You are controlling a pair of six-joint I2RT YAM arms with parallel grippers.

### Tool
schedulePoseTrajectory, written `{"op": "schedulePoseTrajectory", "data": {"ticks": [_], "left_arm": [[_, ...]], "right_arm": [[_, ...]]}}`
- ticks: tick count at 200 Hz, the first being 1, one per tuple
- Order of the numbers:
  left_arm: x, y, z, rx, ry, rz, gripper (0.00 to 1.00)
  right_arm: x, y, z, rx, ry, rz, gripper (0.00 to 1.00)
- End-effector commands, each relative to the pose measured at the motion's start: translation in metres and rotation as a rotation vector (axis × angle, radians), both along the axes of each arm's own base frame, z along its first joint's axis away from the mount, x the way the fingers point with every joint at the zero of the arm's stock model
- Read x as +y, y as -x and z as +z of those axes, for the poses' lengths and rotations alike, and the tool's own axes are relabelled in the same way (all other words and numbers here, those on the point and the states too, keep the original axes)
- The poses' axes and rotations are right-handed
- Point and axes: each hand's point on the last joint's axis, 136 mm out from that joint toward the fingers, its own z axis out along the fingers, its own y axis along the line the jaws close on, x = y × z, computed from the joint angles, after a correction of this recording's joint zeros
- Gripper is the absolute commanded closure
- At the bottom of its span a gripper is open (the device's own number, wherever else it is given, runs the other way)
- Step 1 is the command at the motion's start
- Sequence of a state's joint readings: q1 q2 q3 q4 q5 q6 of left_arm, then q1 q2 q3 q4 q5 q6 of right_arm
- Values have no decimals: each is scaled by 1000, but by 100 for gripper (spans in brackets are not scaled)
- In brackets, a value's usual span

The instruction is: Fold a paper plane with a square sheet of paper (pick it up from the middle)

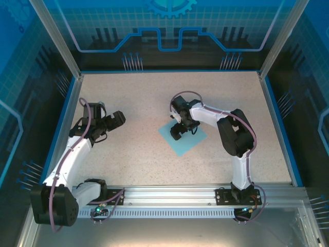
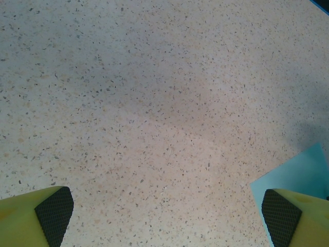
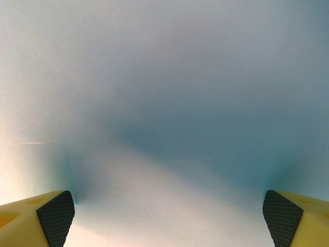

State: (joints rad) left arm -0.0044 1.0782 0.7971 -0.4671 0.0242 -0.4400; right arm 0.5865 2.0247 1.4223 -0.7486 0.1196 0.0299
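Note:
The light-blue square sheet of paper (image 1: 186, 140) lies flat on the speckled table, turned like a diamond, near the middle. My right gripper (image 1: 181, 129) hovers low over its upper left part, open, fingers spread wide. In the right wrist view the blue paper (image 3: 169, 92) spreads close and blurred between the two pads (image 3: 55, 216). My left gripper (image 1: 117, 120) is open over bare table at the left, well apart from the sheet. The left wrist view catches one corner of the sheet (image 2: 298, 175) at the right edge, beside the right pad (image 2: 280, 216). No paper plane is in view.
The speckled beige table (image 1: 139, 103) is bounded by a blue rim and metal frame posts (image 1: 56, 38). An aluminium rail (image 1: 169, 194) carrying both arm bases runs along the near edge. Open tabletop lies between the two grippers and behind the sheet.

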Motion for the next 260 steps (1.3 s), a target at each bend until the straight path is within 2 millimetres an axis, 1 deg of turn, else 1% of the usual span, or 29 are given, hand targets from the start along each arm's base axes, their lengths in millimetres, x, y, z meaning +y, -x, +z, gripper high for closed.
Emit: {"op": "schedulePoseTrajectory", "data": {"ticks": [1,14,34,53,74,97,127,147,163,177,186,195,210,225,248,260], "left_arm": [[-1,-4,9,-10,18,-6,2],[-2,-4,9,-9,20,-6,1],[-2,-4,7,-3,21,-5,2],[-2,-4,7,-1,25,-4,1],[-2,-5,6,3,30,2,1],[-4,-6,5,5,44,-1,2],[-9,-7,2,13,69,-11,1],[-11,-6,0,19,84,-13,1],[-12,-6,-2,24,96,-13,1],[-15,-6,-4,24,110,-19,1],[-16,-6,-5,25,122,-19,2],[-19,-6,-6,27,139,-25,1],[-24,-6,-8,30,177,-28,2],[-32,-7,-10,32,235,-31,2],[-53,-7,-13,15,354,-80,2],[-67,-7,-13,-3,393,-114,2]], "right_arm": [[10,6,1,28,-20,0,1],[9,7,-6,39,-9,-3,1],[2,8,-20,55,40,-11,2],[-6,11,-31,74,82,-20,5],[-14,14,-39,84,117,-30,9],[-16,16,-42,93,120,-38,16],[-19,16,-44,100,111,-56,24],[-17,14,-39,93,97,-63,29],[-12,11,-30,75,65,-68,32],[-3,8,-17,53,12,-71,39],[3,7,-7,41,-33,-77,45],[11,5,7,25,-92,-85,50],[30,7,32,18,-235,-98,60],[50,13,57,39,-401,-107,70],[70,15,94,74,-660,-158,74],[75,16,107,101,-768,-185,74]]}}
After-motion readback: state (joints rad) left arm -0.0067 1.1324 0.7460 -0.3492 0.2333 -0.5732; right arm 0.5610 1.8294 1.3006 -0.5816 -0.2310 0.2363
